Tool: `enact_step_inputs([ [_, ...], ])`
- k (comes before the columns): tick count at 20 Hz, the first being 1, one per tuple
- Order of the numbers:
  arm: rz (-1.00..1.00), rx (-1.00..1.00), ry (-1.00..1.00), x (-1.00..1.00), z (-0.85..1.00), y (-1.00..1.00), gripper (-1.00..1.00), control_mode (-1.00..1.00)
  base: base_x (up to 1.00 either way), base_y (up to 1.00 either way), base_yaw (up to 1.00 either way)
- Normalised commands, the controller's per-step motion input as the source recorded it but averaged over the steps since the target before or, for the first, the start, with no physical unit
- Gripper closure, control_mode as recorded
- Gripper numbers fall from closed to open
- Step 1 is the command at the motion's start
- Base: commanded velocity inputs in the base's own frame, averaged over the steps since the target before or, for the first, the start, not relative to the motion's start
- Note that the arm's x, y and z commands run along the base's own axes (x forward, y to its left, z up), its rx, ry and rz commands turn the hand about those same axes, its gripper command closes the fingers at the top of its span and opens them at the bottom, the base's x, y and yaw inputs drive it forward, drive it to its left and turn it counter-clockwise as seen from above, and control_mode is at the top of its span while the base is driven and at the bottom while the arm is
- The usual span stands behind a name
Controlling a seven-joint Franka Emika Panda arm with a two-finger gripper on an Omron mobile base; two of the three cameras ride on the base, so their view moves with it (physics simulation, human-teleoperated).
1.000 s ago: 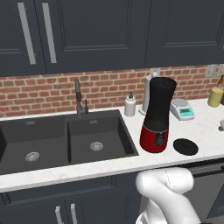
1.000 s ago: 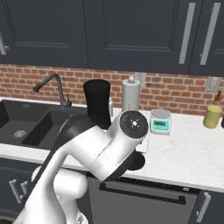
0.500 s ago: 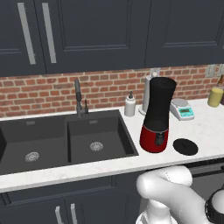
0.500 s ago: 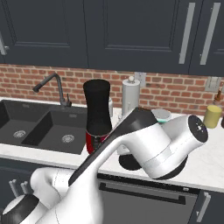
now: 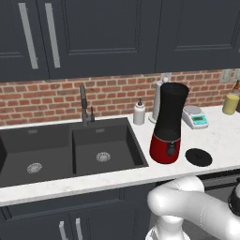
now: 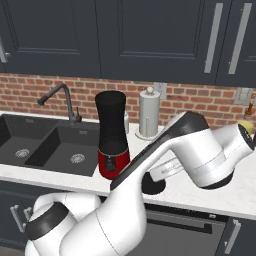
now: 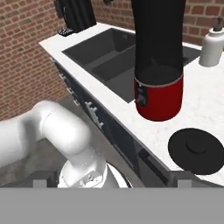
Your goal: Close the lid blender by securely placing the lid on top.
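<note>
Lying flat beside the red-based blender [image 5: 169,123], the black lid [image 5: 198,157].

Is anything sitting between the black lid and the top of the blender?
No. The lid lies flat on the counter right beside the blender, whose jar top looks open with nothing on it.

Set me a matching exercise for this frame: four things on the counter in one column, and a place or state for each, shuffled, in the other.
Things:
1. lid
2. blender
3. soap bottle
4. kitchen scale

Places or states:
A. stands open-topped on a red base, just right of the sink
B. against the brick wall, behind and right of the red base
C. lies flat on the white counter, right of the red base
D. white, behind the sink's back right corner

Pairs: 1-C, 2-A, 3-D, 4-B
</note>
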Motion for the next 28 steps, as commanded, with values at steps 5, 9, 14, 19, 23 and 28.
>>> enact_step_inputs([
  [5, 0.19, 0.0, -0.11, 0.07, -0.26, 0.13, -1.0, -1.0, 0.0, 0.0, 0.0],
  [9, 0.12, 0.0, -0.09, 0.13, -0.26, 0.17, -1.0, -1.0, 0.0, 0.0, 0.0],
  [14, 0.02, 0.0, -0.08, 0.2, -0.28, 0.35, -1.0, -1.0, 0.0, 0.0, 0.0],
  [19, 0.0, 0.0, -0.07, 0.24, -0.31, 0.29, -1.0, -1.0, 0.0, 0.0, 0.0],
  [23, 0.0, 0.0, -0.03, 0.34, -0.31, 0.16, -1.0, -1.0, 0.0, 0.0, 0.0],
  [28, 0.0, 0.0, 0.0, 0.33, -0.21, 0.02, -1.0, -1.0, 0.0, 0.0, 0.0],
])
